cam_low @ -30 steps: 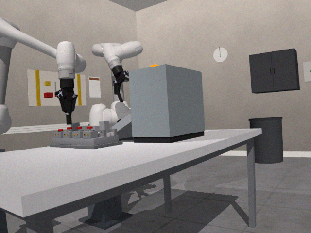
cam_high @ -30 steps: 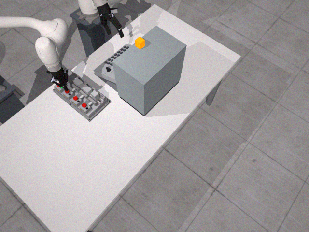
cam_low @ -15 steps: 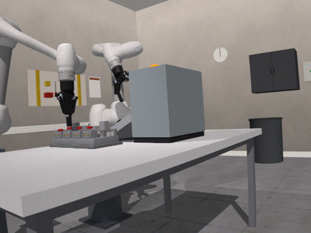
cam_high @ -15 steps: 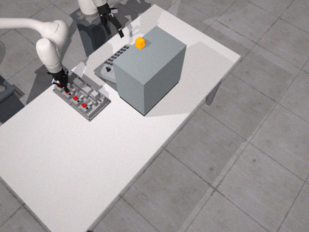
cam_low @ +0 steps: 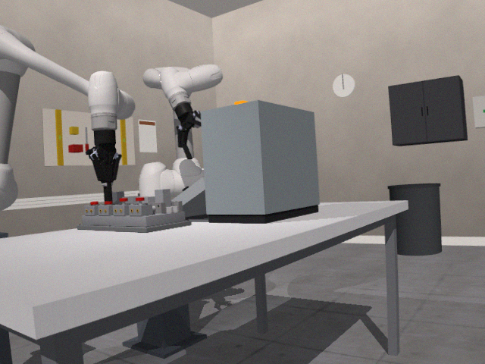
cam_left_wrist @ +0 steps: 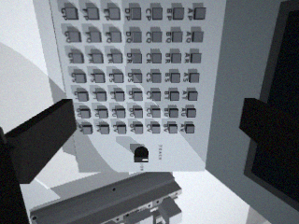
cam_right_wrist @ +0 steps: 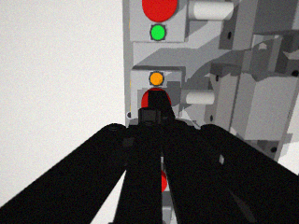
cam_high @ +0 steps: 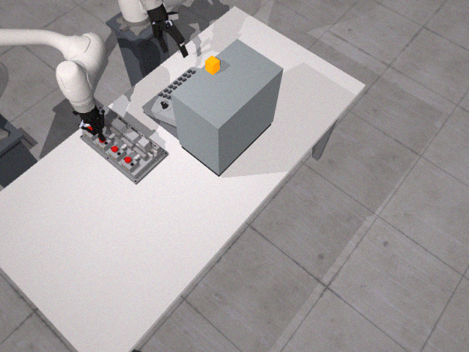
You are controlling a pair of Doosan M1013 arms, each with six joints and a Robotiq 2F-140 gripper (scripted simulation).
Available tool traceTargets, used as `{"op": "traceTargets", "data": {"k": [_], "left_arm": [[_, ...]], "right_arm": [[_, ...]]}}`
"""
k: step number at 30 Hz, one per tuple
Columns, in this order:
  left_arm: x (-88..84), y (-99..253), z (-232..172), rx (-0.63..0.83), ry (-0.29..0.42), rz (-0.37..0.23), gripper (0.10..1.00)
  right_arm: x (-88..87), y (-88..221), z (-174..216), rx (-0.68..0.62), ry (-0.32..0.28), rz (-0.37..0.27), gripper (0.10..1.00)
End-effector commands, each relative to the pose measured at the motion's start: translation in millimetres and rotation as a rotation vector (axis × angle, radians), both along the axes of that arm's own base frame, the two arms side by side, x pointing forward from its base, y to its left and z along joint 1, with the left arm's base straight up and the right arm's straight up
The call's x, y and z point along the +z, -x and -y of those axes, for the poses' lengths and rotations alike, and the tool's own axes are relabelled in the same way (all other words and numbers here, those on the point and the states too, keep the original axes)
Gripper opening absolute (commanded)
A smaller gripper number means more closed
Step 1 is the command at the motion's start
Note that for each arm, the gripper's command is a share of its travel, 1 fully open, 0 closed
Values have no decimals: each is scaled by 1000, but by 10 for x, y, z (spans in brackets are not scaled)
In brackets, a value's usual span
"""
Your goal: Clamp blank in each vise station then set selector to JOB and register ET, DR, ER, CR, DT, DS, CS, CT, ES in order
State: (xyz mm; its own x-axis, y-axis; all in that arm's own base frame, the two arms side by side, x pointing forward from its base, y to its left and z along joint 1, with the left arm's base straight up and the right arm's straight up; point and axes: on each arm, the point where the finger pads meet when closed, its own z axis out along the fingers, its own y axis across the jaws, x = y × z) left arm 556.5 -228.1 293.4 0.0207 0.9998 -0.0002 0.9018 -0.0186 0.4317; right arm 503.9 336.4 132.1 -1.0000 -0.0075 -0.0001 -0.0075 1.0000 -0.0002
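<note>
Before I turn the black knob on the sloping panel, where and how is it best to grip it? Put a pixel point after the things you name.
I would pinch opposite sides of the black knob (cam_high: 163, 105) (cam_low: 186, 188) (cam_left_wrist: 141, 153), coming square onto the face of the sloping panel (cam_high: 155, 110) (cam_low: 192, 192) (cam_left_wrist: 187, 156). It stands up from that face, with bare panel around it for fingertips.

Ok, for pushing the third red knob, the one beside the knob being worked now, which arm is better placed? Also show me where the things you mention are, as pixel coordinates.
Right, I'd say: its shut pincer (cam_high: 101, 138) (cam_low: 107, 199) (cam_right_wrist: 160, 95) is at the knob (cam_high: 114, 149) (cam_low: 123, 199) (cam_right_wrist: 163, 181)'s neighbour. The left pincer (cam_high: 174, 53) (cam_low: 187, 152) (cam_left_wrist: 158, 114) is open, facing the keys (cam_high: 174, 86) (cam_left_wrist: 136, 58).
</note>
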Motion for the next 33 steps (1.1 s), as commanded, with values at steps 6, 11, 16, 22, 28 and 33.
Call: {"op": "traceTargets", "data": {"k": [6,11,16,22,28,33], "left_arm": [[6,-3,1,0,0,1,1000],[6,-3,1,0,0,1,1000],[6,-3,1,0,0,1,1000],[6,-3,1,0,0,1,1000],[6,-3,1,0,0,1,1000],[6,-3,1,0,0,1,1000]], "right_arm": [[4,-3,-3,0,-1,1,99],[51,-3,-3,0,-1,1,99],[270,-3,-3,0,-1,1,99],[387,-3,-3,0,-1,1,99],[396,-39,-6,0,-1,1,99],[402,-318,-18,0,-1,1,99]]}}
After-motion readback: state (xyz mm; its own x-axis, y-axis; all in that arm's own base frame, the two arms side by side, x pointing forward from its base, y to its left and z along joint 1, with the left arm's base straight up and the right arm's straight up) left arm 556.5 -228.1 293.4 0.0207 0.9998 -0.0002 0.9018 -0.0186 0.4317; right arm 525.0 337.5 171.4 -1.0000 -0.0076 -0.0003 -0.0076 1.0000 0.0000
